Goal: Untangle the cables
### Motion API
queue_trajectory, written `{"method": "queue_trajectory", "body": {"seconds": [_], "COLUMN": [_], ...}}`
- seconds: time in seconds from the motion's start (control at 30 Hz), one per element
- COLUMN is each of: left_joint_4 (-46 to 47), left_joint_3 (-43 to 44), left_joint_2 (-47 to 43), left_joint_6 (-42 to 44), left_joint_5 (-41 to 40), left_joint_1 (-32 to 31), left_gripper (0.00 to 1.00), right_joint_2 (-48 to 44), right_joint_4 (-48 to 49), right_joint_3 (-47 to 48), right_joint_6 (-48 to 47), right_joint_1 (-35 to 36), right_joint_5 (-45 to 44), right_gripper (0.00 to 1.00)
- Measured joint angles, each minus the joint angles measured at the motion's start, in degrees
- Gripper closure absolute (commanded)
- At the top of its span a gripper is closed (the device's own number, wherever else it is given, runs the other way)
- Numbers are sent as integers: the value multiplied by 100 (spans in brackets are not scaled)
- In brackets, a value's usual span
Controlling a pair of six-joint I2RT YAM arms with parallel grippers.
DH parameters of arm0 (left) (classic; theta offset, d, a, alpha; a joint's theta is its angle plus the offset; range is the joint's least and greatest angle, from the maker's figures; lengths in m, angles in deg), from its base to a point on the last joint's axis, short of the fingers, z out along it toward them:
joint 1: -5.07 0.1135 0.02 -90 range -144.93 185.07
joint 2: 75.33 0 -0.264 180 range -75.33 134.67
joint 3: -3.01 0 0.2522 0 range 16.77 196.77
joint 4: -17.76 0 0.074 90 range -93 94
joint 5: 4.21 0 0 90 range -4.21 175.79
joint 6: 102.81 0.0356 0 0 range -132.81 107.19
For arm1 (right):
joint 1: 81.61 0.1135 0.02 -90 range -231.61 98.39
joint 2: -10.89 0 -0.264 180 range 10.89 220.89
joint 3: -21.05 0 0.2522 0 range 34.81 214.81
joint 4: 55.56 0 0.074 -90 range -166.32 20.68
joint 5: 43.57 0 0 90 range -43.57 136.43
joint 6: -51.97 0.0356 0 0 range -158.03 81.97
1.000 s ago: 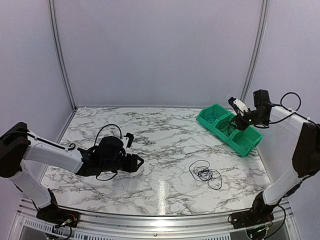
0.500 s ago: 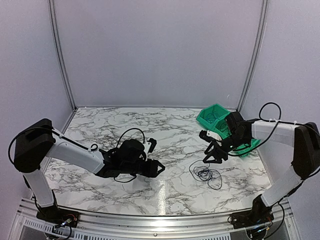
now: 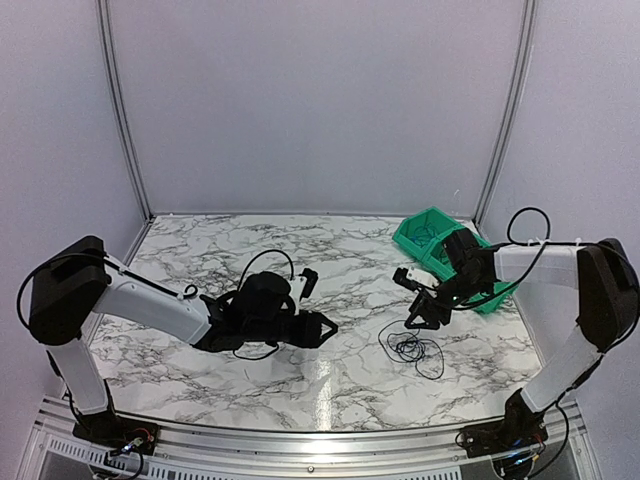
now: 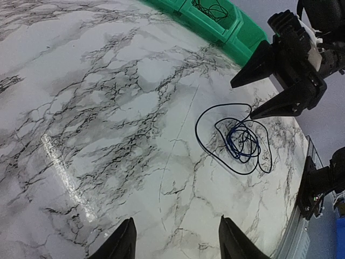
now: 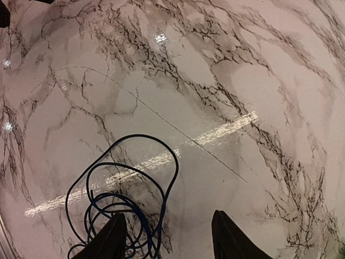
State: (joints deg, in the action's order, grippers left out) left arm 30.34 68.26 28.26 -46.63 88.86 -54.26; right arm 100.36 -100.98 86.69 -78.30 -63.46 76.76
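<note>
the cables (image 3: 412,350) lie tangled on the worktop (image 3: 200,250). the right gripper (image 3: 418,318) hovers just above them, half open and empty; the left gripper (image 3: 330,326), half open, holds nothing.

Marble-patterned table (image 3: 200,250), plain pale walls (image 3: 320,100), metal corner posts (image 3: 124,110)

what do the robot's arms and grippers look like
The left arm and right arm have white tube-like links with bulky black joints, and a thin black cable loop arcs off each. The left gripper and right gripper are black, with two tapered, pointed fingers.
</note>
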Motion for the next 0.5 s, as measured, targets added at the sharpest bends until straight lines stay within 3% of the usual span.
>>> {"method": "queue_trajectory", "body": {"seconds": [0.17,0.23,0.27,0.5], "left_joint_4": [101,136,146,297], "left_joint_3": [98,111,120,466], "left_joint_2": [55,76,85,343], "left_joint_6": [2,22,33,92], "left_joint_5": [144,162,164,103], "left_joint_1": [2,0,0,-39], "left_gripper": [45,44,43,40], "right_joint_2": [214,367,415,282], "right_joint_4": [101,76,72,-144], "right_joint_3": [-4,-4,-4,129], "right_joint_6": [72,81,46,264], "right_joint_1": [0,2,4,48], "right_joint_5": [-151,-153,-155,50], "right_gripper": [61,90,99,100]}}
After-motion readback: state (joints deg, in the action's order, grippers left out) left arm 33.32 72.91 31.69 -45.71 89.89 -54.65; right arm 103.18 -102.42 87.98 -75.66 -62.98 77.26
